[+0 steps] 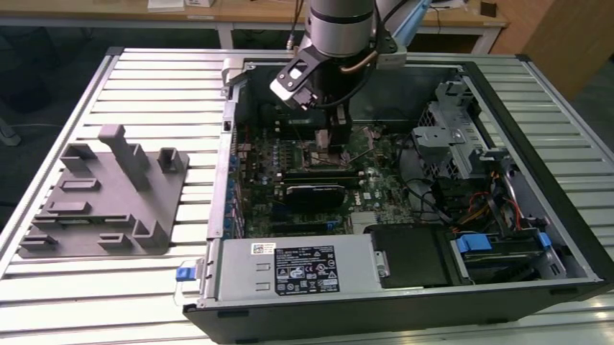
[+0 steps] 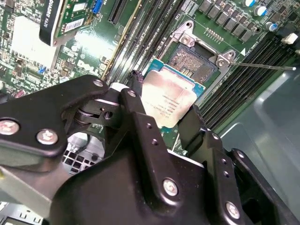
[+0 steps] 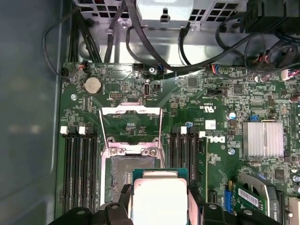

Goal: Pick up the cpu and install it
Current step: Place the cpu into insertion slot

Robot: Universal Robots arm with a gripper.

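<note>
Pincer (image 2: 165, 97) narrowed on the cpu (image 2: 174, 93): one black finger (image 2: 140, 117) on each of two opposite edges, silver top facing up. Both wrist views show the same grip.

In the first wrist view the cpu (image 3: 159, 198) hangs partly over the open socket (image 3: 123, 173) and is offset from it, not lined up in the recess. I cannot tell whether it touches the socket. The socket's metal load frame (image 3: 131, 123) is swung open just beyond it. Memory slots (image 3: 79, 168) run on both sides of the socket on the green motherboard (image 3: 211, 93).

In the exterior view the pincer (image 1: 331, 136) reaches down into the open computer case (image 1: 566, 237), which lies on its side on the slatted tabletop (image 1: 144, 79). A grey moulded fixture (image 1: 106, 194) sits well apart from the case, toward the tabletop edge at the exterior view's left.
</note>
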